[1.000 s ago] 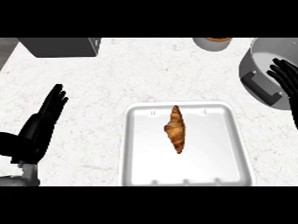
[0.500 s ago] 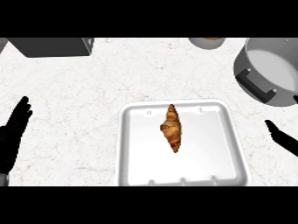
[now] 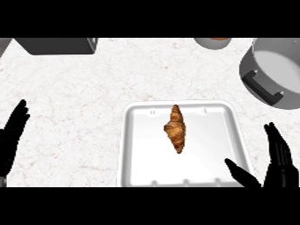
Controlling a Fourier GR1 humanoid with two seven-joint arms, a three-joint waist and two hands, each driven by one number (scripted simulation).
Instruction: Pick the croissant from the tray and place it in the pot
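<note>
At the lower right of the frame the right robot hand stands with fingers straight and apart and the thumb spread toward the tray, holding nothing. At the lower left the left robot hand is also flat with straight fingers. It is empty and is held above the marbled white bench.

Between them lies the white tray. The croissant lies near its middle, its long axis running bottom to top of the frame and barely tilted, with one tip pointing toward the far side.

At the upper right sits the grey pot, its black handle facing the tray. A dark box sits at the upper left.
</note>
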